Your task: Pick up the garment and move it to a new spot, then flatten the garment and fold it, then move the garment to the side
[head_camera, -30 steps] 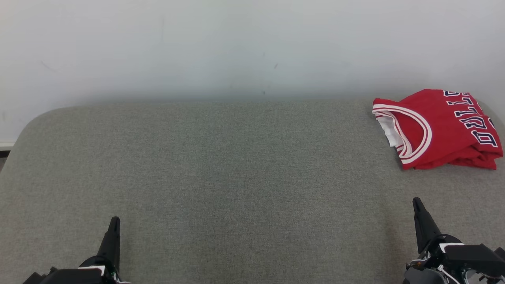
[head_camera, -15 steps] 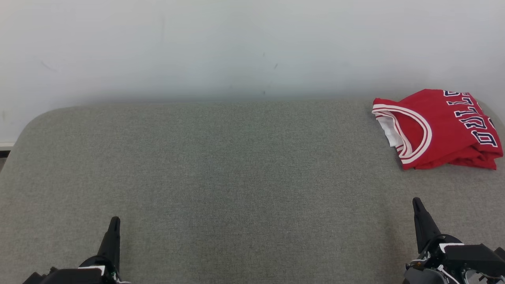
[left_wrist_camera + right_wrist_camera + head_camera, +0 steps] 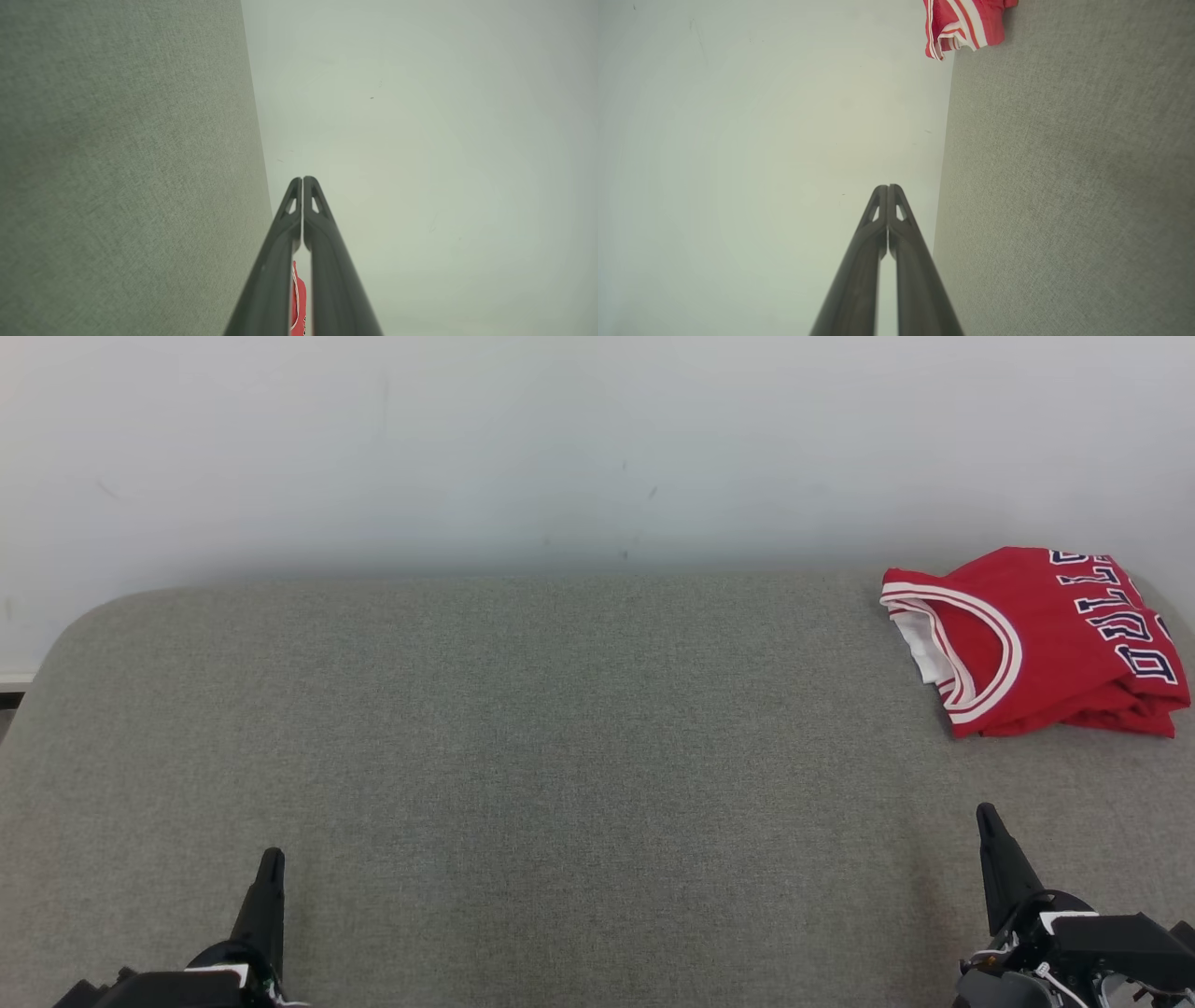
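The folded red garment lay at the far right of the grey tabletop, apparently soft, light and floppy, best pinched at its banded neckline, while the left pincer and right pincer sat closed and empty.

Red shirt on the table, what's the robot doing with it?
Nothing is holding it right now. The red jersey lies folded at the far right of the grey table. The left tool and the right tool are both shut and empty, low near the robot, apart from the jersey. The folding looks done.
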Available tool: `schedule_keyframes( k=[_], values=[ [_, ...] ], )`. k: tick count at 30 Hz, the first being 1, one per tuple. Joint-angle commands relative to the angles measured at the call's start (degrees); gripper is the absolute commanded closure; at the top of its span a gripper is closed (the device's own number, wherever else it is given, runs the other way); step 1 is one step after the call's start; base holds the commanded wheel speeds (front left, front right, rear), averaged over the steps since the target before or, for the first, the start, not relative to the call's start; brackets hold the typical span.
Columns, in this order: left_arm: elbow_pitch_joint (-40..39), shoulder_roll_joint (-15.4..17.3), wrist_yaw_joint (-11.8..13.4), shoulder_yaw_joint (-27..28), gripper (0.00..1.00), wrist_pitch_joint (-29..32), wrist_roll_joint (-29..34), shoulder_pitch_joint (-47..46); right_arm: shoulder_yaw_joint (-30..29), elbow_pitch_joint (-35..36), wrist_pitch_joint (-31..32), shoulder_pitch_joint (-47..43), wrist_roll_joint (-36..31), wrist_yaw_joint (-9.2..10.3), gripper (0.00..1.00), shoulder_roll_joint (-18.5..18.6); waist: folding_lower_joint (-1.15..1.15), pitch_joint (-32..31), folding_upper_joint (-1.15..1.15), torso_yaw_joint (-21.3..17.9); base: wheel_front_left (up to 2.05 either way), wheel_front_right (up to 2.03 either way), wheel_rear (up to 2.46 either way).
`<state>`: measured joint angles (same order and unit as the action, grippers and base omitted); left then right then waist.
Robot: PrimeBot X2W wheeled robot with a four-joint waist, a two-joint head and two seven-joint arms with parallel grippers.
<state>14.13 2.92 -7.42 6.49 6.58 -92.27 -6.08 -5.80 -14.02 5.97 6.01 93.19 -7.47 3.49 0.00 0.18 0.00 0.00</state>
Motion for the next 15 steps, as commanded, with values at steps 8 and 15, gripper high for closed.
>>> schedule_keyframes(
  k=[8, 15],
  values=[
    [0.01, -0.12, -0.16, 0.15, 1.0, 0.04, -0.27, -0.42, -0.19, -0.04, 0.17, 0.38, -0.46, -0.04, 1.0, -0.19, 0.0, 0.0, 0.0, 0.0, 0.0, 0.0, 0.0],
    [0.01, -0.12, -0.16, 0.14, 1.0, 0.04, -0.27, -0.42, -0.27, -0.05, 0.25, 0.39, -0.43, -0.04, 1.0, -0.23, 0.0, 0.0, 0.0, 0.0, 0.0, 0.0, 0.0]
  ],
)
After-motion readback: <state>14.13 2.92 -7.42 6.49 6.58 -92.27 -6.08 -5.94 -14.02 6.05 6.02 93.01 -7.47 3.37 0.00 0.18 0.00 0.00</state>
